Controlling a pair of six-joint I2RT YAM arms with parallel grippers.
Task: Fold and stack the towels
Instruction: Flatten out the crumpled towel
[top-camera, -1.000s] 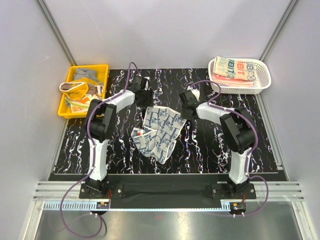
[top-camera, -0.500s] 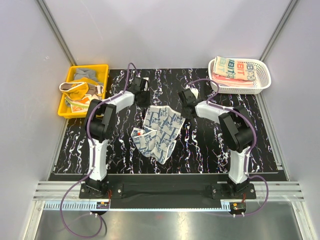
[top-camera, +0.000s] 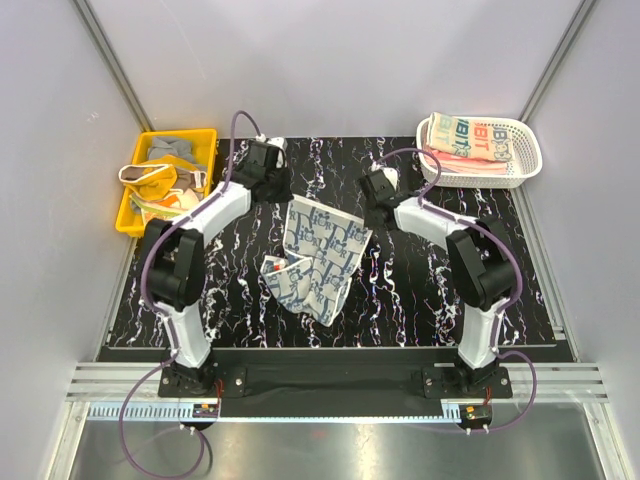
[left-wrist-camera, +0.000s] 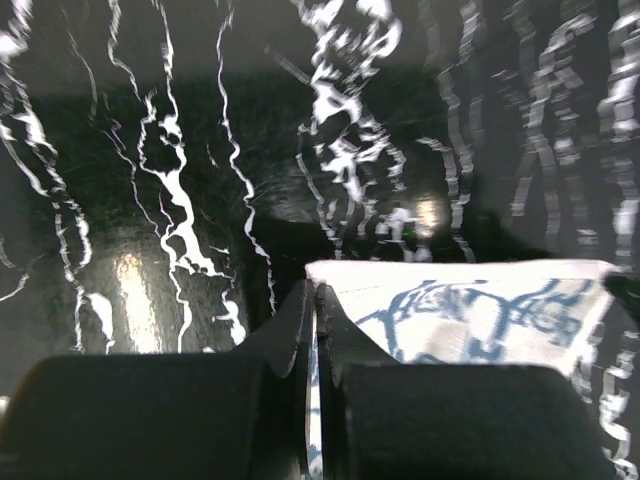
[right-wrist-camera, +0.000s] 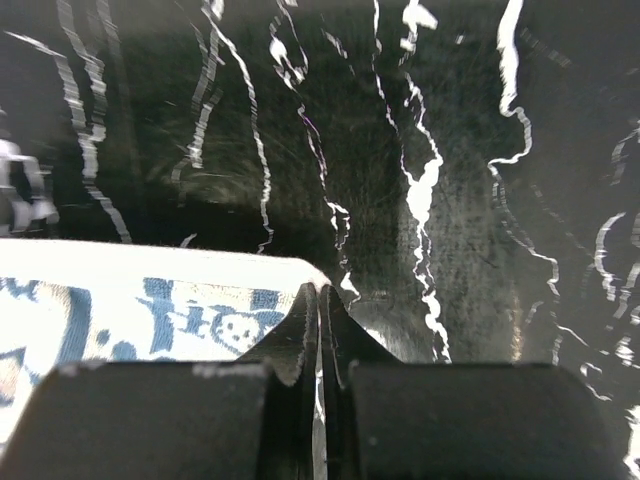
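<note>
A towel (top-camera: 320, 260) sits mid-counter (top-camera: 430, 290), its far-left corner in the left pincer (top-camera: 284, 196) and its far-right corner in the right pincer (top-camera: 369, 225). A tray (top-camera: 180, 133) lies beside the counter's far-left corner. A basket (top-camera: 530, 160) holding towels (top-camera: 472, 140) stands far right.

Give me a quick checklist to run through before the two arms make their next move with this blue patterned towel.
1. Left claw shut on a towel corner: ok.
2. Right claw shut on the other far corner: ok.
3. Far edge straight between the claws: ok.
4. Near half lying flat: not ok, it is rumpled and its left corner is curled over.
5. White basket apart from the towel: ok.
6. How deep each grip is: cannot tell.
</note>
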